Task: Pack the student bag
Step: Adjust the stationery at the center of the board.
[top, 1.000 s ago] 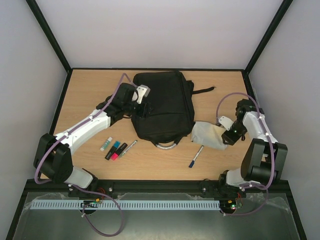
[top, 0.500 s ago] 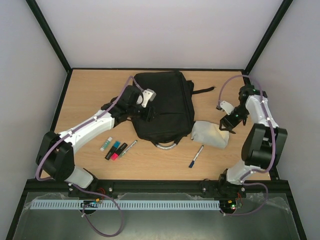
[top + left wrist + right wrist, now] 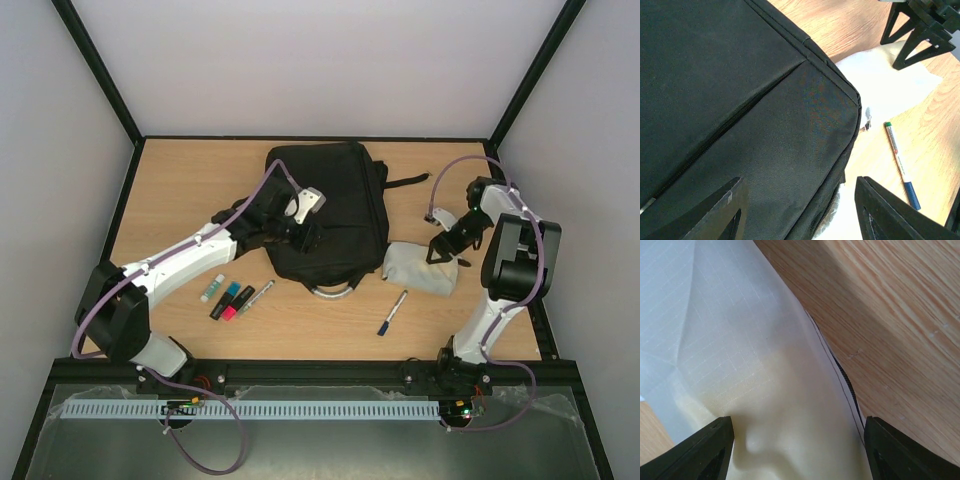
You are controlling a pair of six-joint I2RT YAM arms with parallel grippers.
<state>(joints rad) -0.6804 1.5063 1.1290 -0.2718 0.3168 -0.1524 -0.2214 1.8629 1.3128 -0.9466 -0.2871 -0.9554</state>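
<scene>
The student bag (image 3: 335,215), large black soft fabric, lay under my open left gripper (image 3: 303,235); my right gripper (image 3: 447,258) gaped over the pale fabric pouch (image 3: 415,270), likely to grasp it.

left arm stretched forward | left claw (image 3: 305,235) jaws apart | right arm folded (elbow high) | right claw (image 3: 447,250) down, jaws apart

A light wood-grain table (image 3: 170,190) spreads beneath the left claw (image 3: 305,234) and the right claw (image 3: 446,257). Beyond them rises a plain pale back wall (image 3: 320,60). Matching side walls (image 3: 50,180) stand outboard of each claw, met by black corner struts (image 3: 97,68). The light is soft and even.
</scene>
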